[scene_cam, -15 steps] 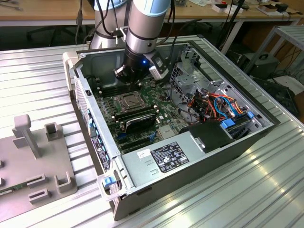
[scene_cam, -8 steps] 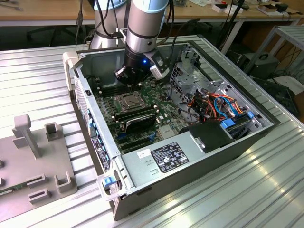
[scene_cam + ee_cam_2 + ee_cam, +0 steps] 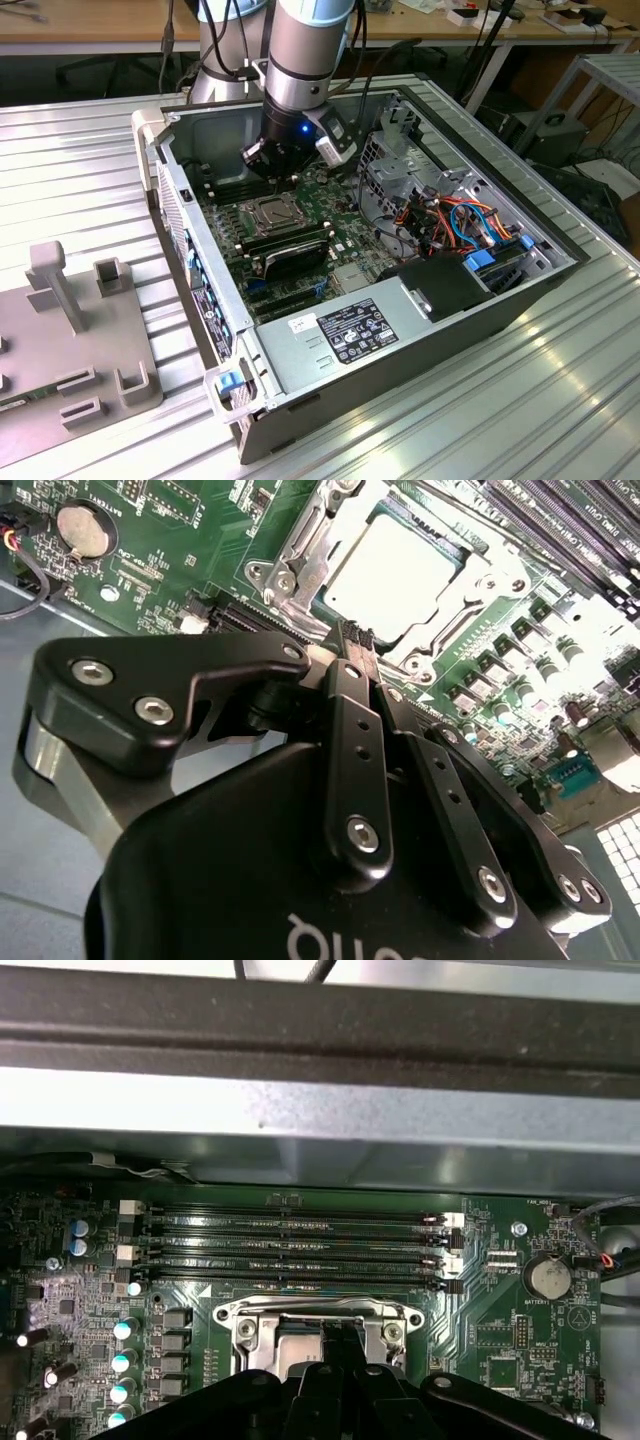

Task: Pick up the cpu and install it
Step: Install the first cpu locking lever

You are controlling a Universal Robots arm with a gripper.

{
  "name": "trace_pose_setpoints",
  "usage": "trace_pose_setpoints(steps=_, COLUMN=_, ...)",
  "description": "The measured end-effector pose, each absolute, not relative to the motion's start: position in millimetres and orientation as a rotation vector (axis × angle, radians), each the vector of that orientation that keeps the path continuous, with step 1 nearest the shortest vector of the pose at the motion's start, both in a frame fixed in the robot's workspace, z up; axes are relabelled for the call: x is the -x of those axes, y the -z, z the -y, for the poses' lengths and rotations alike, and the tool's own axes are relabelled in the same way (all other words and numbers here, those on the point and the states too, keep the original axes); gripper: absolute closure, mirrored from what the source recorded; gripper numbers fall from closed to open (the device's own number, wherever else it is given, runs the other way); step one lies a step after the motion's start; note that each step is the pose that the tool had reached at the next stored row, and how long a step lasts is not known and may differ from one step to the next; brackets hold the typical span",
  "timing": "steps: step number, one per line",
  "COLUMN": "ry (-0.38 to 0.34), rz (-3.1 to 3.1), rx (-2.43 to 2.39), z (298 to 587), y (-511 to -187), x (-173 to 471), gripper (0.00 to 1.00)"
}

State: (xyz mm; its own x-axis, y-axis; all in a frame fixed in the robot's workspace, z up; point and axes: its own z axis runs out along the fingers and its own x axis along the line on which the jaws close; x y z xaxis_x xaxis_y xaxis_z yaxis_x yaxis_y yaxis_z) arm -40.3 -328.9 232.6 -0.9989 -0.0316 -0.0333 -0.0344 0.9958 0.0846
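The cpu [image 3: 400, 565] lies flat in the metal-framed socket [image 3: 300, 555] of the green board, its pale grey face up; in the exterior view the cpu [image 3: 272, 212] sits mid-board inside the open computer case. My gripper [image 3: 272, 178] hangs just above the socket's far edge, apart from the chip. In both wrist views the black fingers [image 3: 350, 710] meet at their tips, so the gripper [image 3: 357, 638] is shut with nothing between them. The first wrist view has the gripper [image 3: 340, 1332] over the socket frame [image 3: 250, 1312].
Long memory slots [image 3: 300, 1245] run beside the socket, with a coin battery [image 3: 548, 1278] nearby. The case wall [image 3: 300, 1100] rises close behind. Black memory sticks [image 3: 285, 250], a power supply [image 3: 350, 325] and coloured cables [image 3: 450, 220] crowd the case. A grey fixture [image 3: 70, 340] stands outside.
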Motion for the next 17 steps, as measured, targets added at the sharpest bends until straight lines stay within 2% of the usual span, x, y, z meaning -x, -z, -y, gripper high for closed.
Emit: trace_pose_setpoints(steps=17, ry=-0.111, rz=-3.107, rx=0.052, z=331.1, y=-233.9, x=40.3, gripper=0.89)
